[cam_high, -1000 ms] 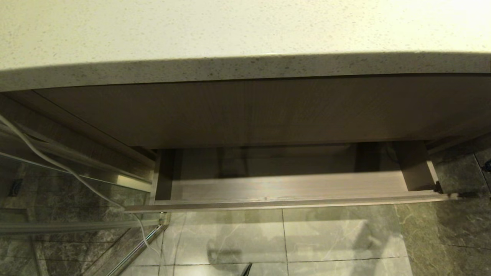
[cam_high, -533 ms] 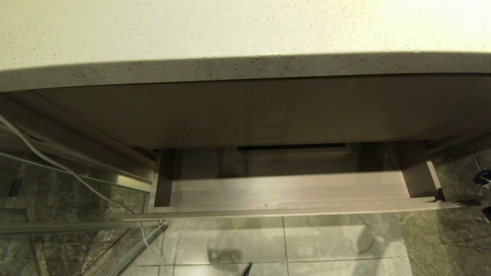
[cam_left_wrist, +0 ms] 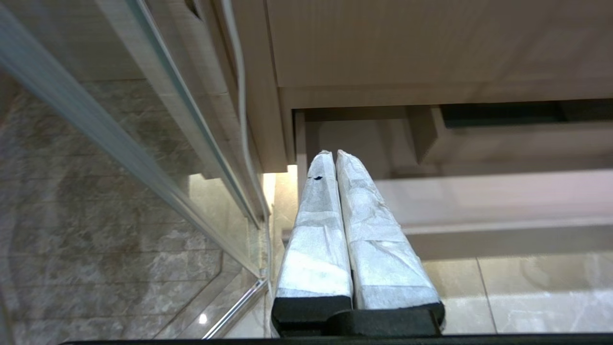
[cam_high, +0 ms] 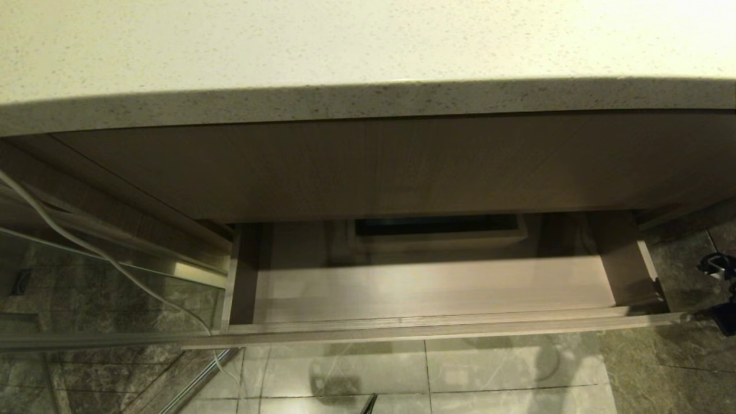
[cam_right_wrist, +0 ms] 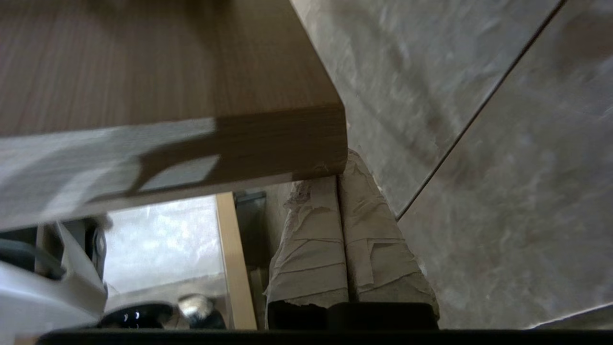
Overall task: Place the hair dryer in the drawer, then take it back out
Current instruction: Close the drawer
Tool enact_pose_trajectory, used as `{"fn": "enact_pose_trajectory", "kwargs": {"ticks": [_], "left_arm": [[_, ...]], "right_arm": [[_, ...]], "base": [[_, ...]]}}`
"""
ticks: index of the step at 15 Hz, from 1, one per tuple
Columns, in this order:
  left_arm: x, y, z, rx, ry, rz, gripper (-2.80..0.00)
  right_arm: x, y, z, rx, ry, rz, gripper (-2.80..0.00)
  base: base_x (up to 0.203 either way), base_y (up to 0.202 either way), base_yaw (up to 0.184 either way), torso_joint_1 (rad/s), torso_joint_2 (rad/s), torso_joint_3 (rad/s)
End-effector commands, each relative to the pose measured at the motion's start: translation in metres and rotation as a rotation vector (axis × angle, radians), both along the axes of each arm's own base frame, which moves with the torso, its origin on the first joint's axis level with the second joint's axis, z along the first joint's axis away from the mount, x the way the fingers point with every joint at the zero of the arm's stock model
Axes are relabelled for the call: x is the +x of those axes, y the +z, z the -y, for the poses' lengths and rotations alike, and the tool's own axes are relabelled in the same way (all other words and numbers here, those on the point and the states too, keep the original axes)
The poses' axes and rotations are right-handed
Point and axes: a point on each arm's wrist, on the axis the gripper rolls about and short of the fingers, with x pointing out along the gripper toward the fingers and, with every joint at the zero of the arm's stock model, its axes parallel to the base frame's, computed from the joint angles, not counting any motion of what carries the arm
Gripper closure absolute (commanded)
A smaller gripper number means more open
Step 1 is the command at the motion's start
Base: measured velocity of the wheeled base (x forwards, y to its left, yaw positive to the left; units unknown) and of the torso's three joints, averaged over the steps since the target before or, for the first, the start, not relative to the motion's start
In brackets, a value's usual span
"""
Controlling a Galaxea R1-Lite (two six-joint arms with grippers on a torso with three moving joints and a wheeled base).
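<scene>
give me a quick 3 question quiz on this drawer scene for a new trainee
1. True or false: the hair dryer is lying in the drawer.
2. Where are the right gripper's fingertips?
A. On the countertop
B. Under the corner of the drawer's front, at its right end
C. Around the white cable
3. In a few words: how do the left gripper's fingers stand, and do they hold anything?

Key
1. False. The visible drawer floor is bare, and no hair dryer shows in any view.
2. B. The taped fingers are pressed together and their tips are tucked under that corner.
3. Shut together and empty, hovering in front of the drawer's left end.
</scene>
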Motion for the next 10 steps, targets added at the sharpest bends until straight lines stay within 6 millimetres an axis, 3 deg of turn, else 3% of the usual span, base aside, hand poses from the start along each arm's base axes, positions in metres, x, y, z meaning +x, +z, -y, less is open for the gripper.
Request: {"fn": "enact_pose_trajectory", "kwargs": {"ticks": [1,5,10], "left_arm": [[0.004,-0.011,0.000,0.000,0.000,-0.038,0.00],[0.004,-0.011,0.000,0.000,0.000,-0.038,0.00],[0.004,-0.011,0.000,0.000,0.000,-0.039,0.00]], "right_arm": [[0.007,-0.003,-0.006,0.014,0.004,0.012,0.00],[0.026,0.001,-0.016,-0.008,0.002,0.092,0.00],[0.047,0.027,-0.017,-0.100,0.009,0.235,0.00]], "base": [[0.000,0.000,0.000,0.000,0.00,0.000],[0.000,0.000,0.000,0.000,0.00,0.000],[0.000,0.000,0.000,0.000,0.00,0.000]]}}
